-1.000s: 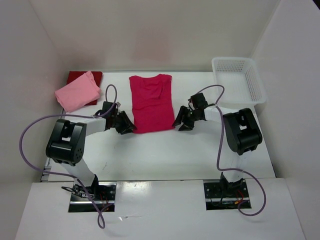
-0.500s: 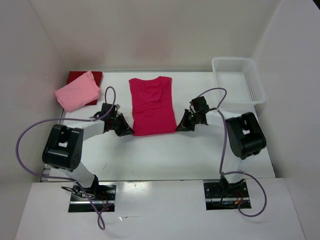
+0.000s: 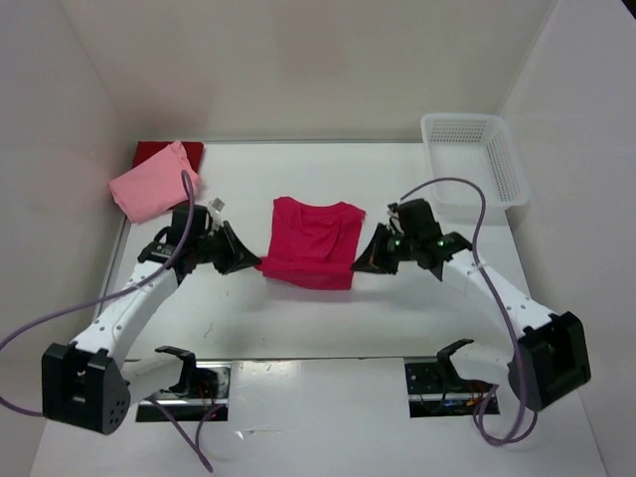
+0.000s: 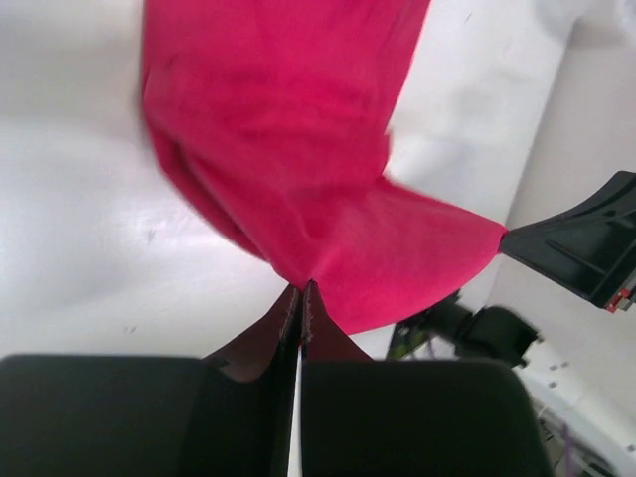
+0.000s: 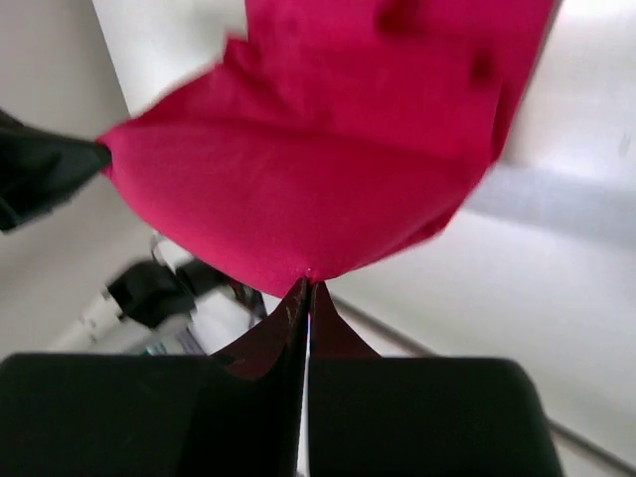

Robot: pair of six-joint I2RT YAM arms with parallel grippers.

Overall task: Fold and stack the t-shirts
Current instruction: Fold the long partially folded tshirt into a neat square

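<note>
The magenta-crimson t-shirt (image 3: 313, 241) hangs lifted over the middle of the table, its near hem stretched between both grippers. My left gripper (image 3: 254, 264) is shut on the hem's left corner, and the cloth (image 4: 288, 149) hangs down from its tips (image 4: 301, 286). My right gripper (image 3: 359, 265) is shut on the right corner, with the shirt (image 5: 328, 169) spreading from its tips (image 5: 307, 281). A folded light pink t-shirt (image 3: 154, 183) lies at the back left on top of a folded dark red t-shirt (image 3: 189, 152).
A white mesh basket (image 3: 473, 157) stands at the back right. White walls close in the table (image 3: 328, 318) on three sides. Purple cables loop from both arms.
Both grippers shut on the near corners of the magenta shirt, which lay flat before. They have lifted that hem and drawn it toward the near side, bunching the shirt shorter.
</note>
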